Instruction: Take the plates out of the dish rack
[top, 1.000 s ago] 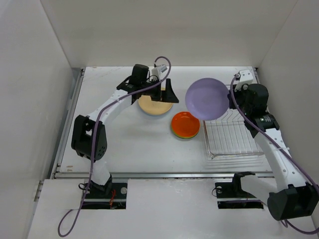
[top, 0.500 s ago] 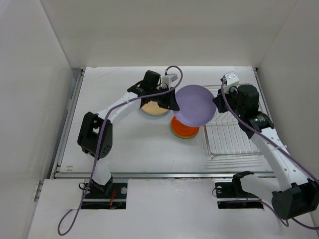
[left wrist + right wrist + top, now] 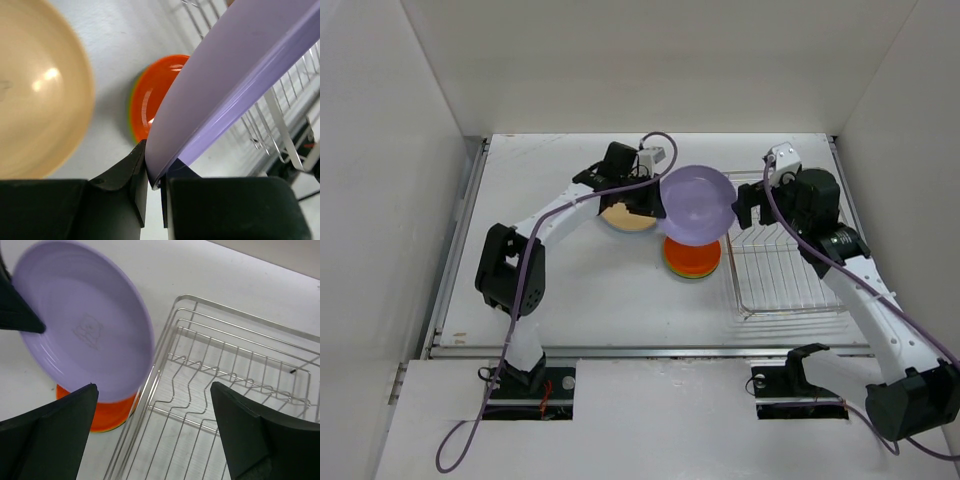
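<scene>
Lavender plate (image 3: 697,203) is held off the bench (image 3: 570,290), just left of the dish rack (image 3: 785,275) and above the orange plate (image 3: 692,255) stack that sits beside the rack's left rim. Left fingers (image 3: 125,177) are clenched on the plate's rim only; right fingers (image 3: 55,435) are spread wide, grasping nothing, with the plate's rack-side edge close in front of them. Risk: the plate is pinched at one edge point and hangs tilted, so it could pivot or slip in that thin grip and drop onto the orange stack. It could also be clipped by the right fingers if they are pulled back carelessly, or caught on the rack's rim. Plate look: round, smooth glossy plastic, shallow dish with raised lip, faint concentric rings and a small embossed mark at centre. The tan plate (image 3: 630,213) lies further left of the rack, partly hidden by the left arm.
</scene>
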`<action>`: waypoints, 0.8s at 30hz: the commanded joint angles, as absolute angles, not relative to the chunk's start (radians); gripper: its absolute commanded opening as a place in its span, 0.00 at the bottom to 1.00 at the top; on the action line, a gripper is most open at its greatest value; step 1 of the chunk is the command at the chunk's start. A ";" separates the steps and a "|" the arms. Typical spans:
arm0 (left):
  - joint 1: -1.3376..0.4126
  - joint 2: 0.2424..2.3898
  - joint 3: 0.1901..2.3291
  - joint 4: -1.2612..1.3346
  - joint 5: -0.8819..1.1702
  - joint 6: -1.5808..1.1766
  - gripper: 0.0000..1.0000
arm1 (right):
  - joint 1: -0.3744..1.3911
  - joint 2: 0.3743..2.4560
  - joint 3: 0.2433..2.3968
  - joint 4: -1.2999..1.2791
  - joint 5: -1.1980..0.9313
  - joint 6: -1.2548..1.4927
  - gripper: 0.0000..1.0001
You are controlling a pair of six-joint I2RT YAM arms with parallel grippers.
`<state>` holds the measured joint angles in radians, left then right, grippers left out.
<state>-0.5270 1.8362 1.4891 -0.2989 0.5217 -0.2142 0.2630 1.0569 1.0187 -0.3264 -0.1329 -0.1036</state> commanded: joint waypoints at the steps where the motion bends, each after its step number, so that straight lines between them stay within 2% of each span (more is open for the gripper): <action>1: -0.444 1.714 1.522 -0.256 0.402 -0.265 0.00 | 0.270 1.016 1.045 -0.235 -0.023 -0.089 1.00; 5: -0.327 1.701 1.490 -0.245 0.295 -0.336 0.00 | 0.270 0.996 1.025 -0.213 0.035 -0.089 1.00; 8: -0.307 1.736 1.489 -0.259 0.235 -0.348 0.00 | 0.270 0.996 1.025 -0.213 0.060 -0.089 1.00; 23: -0.285 1.924 1.574 -0.371 0.225 -0.339 0.00 | 0.270 0.996 1.015 -0.204 0.123 -0.089 1.00; 24: -0.285 1.924 1.574 -0.371 0.225 -0.339 0.06 | 0.270 0.996 1.015 -0.195 0.132 -0.089 1.00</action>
